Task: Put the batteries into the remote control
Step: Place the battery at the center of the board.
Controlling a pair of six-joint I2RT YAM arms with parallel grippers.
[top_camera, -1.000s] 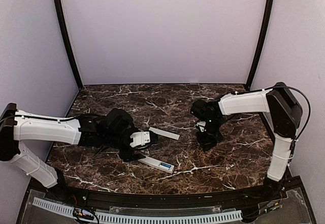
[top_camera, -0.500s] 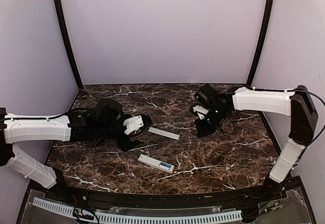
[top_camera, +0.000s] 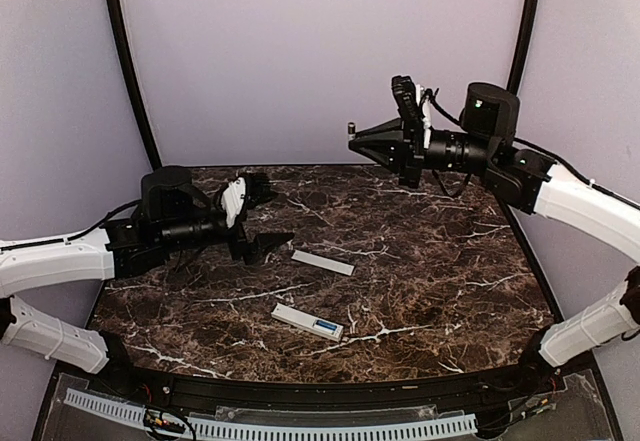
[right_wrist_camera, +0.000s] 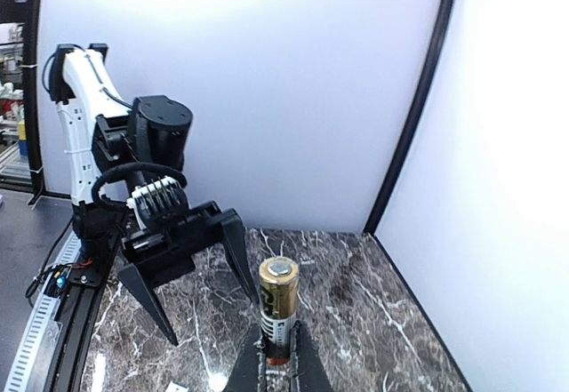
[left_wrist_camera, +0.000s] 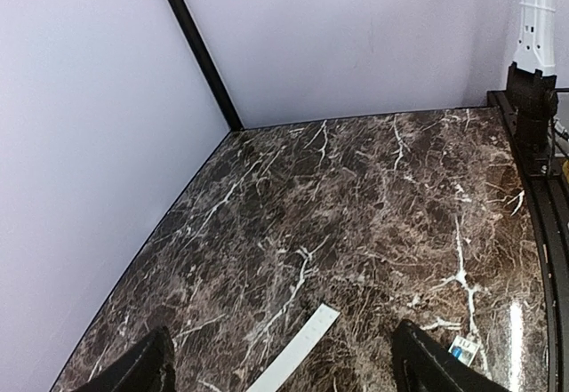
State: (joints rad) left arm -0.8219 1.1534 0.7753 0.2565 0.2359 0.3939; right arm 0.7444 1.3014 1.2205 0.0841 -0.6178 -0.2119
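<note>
1. Hovering above the table's (top_camera: 450, 261) left side, the left fingers (left_wrist_camera: 147, 365) are spread wide and hold nothing.
2. The right fingers (right_wrist_camera: 311, 376), high near the back edge, clamp a gold-and-black battery (right_wrist_camera: 278, 308).
3. The remote control (top_camera: 300, 318) lies by the near edge, with the cover strip (top_camera: 323, 263) just behind it.

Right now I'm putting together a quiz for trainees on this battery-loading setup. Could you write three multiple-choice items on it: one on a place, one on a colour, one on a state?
1. Where is the remote control?
A. flat on the table, near its front edge
B. in the left gripper
C. held up in the air

2. What colour is the battery in the right gripper?
A. red
B. gold and black
C. green

3. How is the left gripper?
A. shut tight, empty
B. shut on the remote control
C. open, empty

Answers:
1. A: the top view shows it lying there.
2. B: the right wrist view shows it.
3. C: its fingers stand wide apart with nothing between them.
</note>
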